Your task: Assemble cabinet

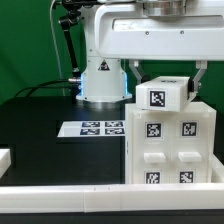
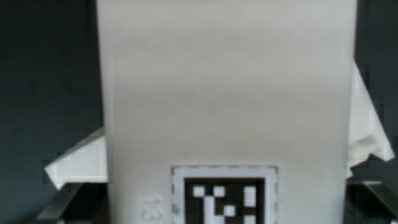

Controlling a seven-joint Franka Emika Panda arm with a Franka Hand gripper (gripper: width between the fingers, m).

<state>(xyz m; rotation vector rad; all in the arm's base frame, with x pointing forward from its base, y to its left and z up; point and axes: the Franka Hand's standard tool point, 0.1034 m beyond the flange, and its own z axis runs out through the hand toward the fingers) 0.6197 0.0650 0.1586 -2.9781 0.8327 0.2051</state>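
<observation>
The white cabinet shell (image 1: 170,150) stands at the exterior view's right, with two drawer blocks and several black-and-white tags on its front. The white top panel (image 1: 162,96), with a tag on its top and another on its front end, sits on top of the shell. My gripper (image 1: 168,84) comes down from above with one finger on each side of the panel and is closed on it. In the wrist view the top panel (image 2: 217,100) fills the middle, its top tag near the gripper (image 2: 217,208). The fingertips are mostly hidden at the panel's sides.
The marker board (image 1: 97,128) lies flat on the black table in front of the robot base (image 1: 103,82). A white rail (image 1: 90,195) runs along the front edge. A small white piece (image 1: 5,157) lies at the exterior view's left edge.
</observation>
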